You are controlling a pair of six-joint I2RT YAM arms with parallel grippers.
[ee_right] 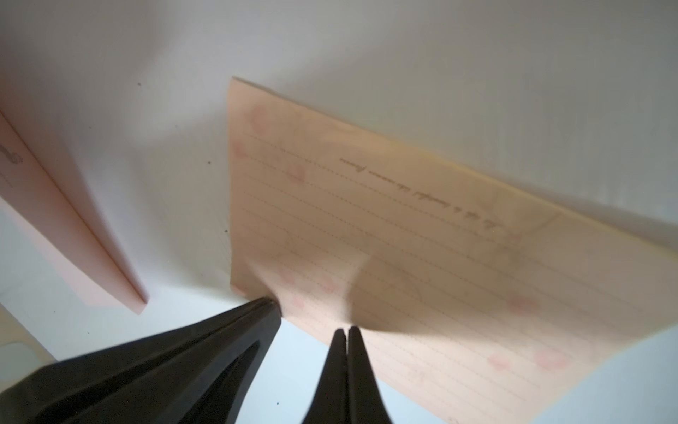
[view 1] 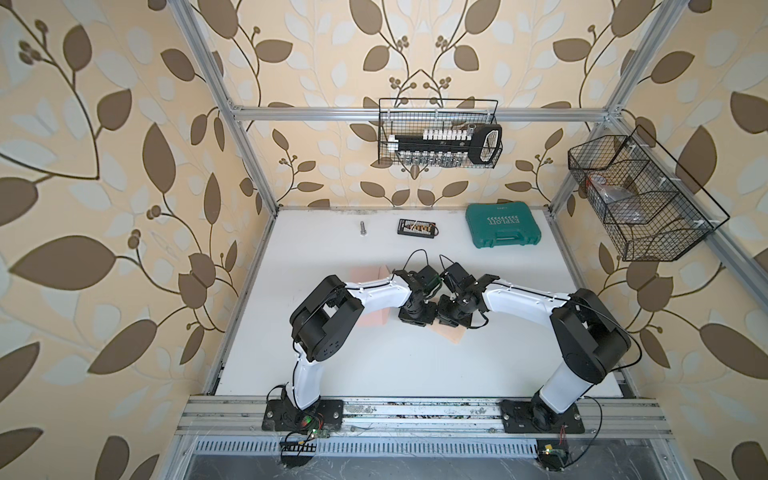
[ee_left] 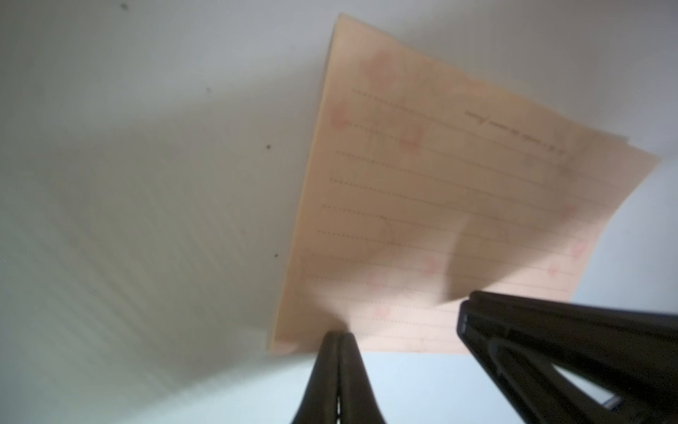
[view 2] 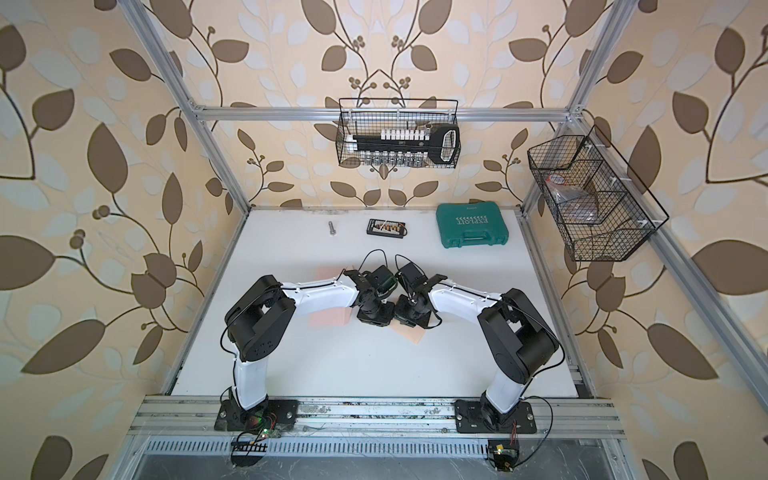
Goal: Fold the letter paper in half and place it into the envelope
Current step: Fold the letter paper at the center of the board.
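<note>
The letter paper (ee_left: 440,191) is a thin, lined cream sheet with faint pink hearts; it lies mid-table under the two wrists, its near edge raised and its far edge down on the white table (view 1: 332,374). A second layer shows along that far edge, so you may take it as doubled over, though the crease itself is hidden. Expect it to be very light, limp and easily creased; it bows between the grips in the wrist views, so hold it by the edge near the corners and keep both hands level. The left gripper (ee_left: 338,336) has its fingers pinched together on the near edge by one corner; the right gripper (ee_right: 346,329) is likewise clamped on the same edge, just beside it. The envelope (ee_right: 73,227), pale pink, lies flat near the sheet with bare table between them, partly under the left forearm; I cannot tell whether its flap is open. Further out, a closed green tool case (view 1: 503,226), a small black bit holder (view 1: 417,227) and a bolt (view 1: 362,228) sit at the back; the back wire basket (view 1: 496,104) holds a socket rail (view 1: 440,139); the side wire basket (view 1: 648,245) holds clear plastic bags (view 1: 602,187).
</note>
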